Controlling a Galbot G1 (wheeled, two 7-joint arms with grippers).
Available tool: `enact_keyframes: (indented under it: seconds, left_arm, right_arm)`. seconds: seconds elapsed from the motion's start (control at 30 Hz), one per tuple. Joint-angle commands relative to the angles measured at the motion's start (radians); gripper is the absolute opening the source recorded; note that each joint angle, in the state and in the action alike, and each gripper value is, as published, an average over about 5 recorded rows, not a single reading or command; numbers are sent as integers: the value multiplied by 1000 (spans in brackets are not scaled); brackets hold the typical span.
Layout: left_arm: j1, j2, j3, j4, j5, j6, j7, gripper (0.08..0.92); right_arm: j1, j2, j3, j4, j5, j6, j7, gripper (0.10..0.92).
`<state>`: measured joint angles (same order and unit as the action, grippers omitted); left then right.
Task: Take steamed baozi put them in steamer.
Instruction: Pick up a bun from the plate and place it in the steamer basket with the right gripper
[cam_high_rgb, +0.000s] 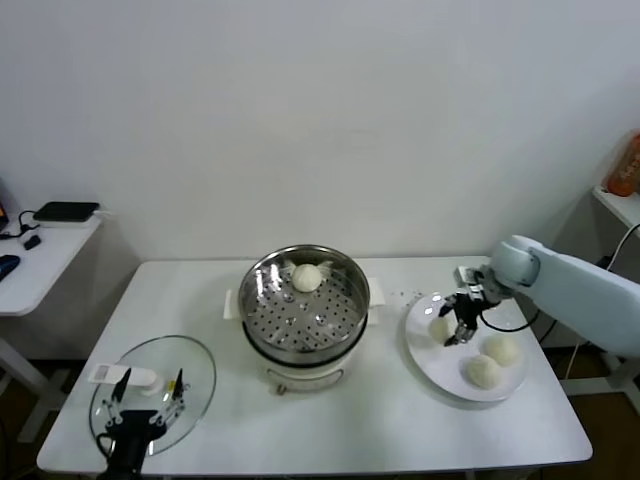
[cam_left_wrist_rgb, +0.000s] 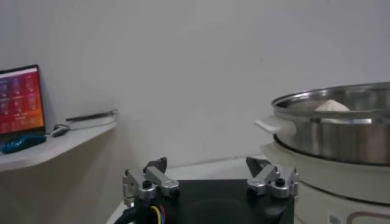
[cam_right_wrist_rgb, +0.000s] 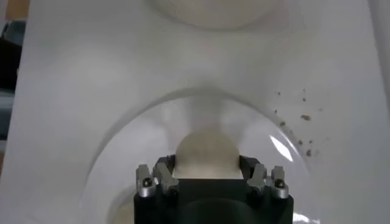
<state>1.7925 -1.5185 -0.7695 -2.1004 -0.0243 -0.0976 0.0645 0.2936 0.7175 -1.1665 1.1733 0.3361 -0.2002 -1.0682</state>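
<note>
The steel steamer (cam_high_rgb: 262, 300) stands mid-table on its white base, with one baozi (cam_high_rgb: 307, 277) inside near the back. It also shows in the left wrist view (cam_left_wrist_rgb: 341, 125), where the bun's top (cam_left_wrist_rgb: 332, 105) is visible. Three baozi lie on a white plate (cam_high_rgb: 428, 352) to the right. My right gripper (cam_high_rgb: 458, 335) is down at the plate's left bun (cam_high_rgb: 438, 326), with a finger pressed against each side of it (cam_right_wrist_rgb: 207, 152). The bun is low on the plate. Two more buns (cam_high_rgb: 501, 350) (cam_high_rgb: 484, 371) lie beside it. My left gripper (cam_high_rgb: 148, 388) is open over the glass lid (cam_high_rgb: 195, 365).
The glass lid lies at the table's front left with a white piece (cam_high_rgb: 125, 376) on it. A side table (cam_high_rgb: 40, 250) with a black device (cam_high_rgb: 65, 211) stands to the left. An orange item (cam_high_rgb: 625, 165) sits on a shelf at the far right. Crumbs (cam_right_wrist_rgb: 301, 115) lie beside the plate.
</note>
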Motion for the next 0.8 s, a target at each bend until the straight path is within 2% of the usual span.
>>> enact_keyframes:
  seconds: [0.03,0.2,0.33,0.57,0.8]
  left_arm:
    - [-2,1,3,2,0,0,0,823]
    - [-3,3,7,-3,0,0,1,823]
    - [-3,7,5,-7,-4,-1,0,823]
    - [-3,9,5,-12,-8,-4,-2,823]
    - [-1,9,2,-20,-9,-2,-3,823]
  right_arm:
    - [466,34,-339,98,297,-15,-13,696]
    - [686,163,-517,90,496,-3,-32,696]
    - [746,264,-534,67,585,-12,-36,698]
    - [677,457,-467,19,629,-38,-16,697]
    - [548,643,-386,-112,611,-57,2,699]
